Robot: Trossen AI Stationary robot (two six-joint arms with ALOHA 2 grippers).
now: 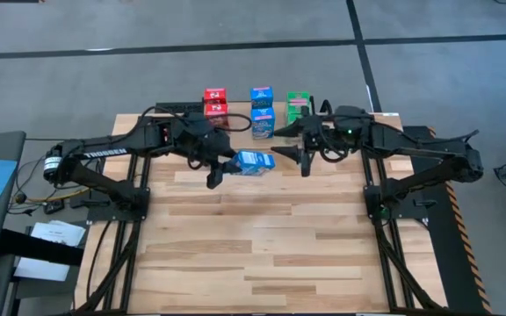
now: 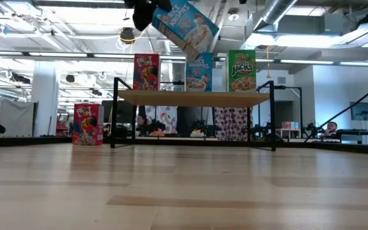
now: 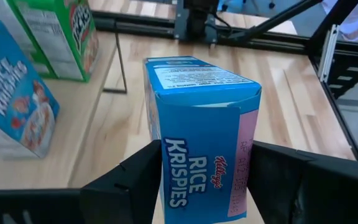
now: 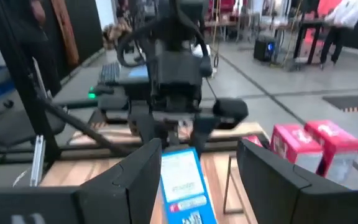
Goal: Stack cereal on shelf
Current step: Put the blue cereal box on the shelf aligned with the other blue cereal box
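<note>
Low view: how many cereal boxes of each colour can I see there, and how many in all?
Red cereal boxes: 2
Blue cereal boxes: 2
Green cereal box: 1
Total: 5

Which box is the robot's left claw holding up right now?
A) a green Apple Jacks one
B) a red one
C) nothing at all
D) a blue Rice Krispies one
D: the left gripper is clamped on the sides of a blue Rice Krispies box, which the low view shows tilted in the air above the shelf.
</note>
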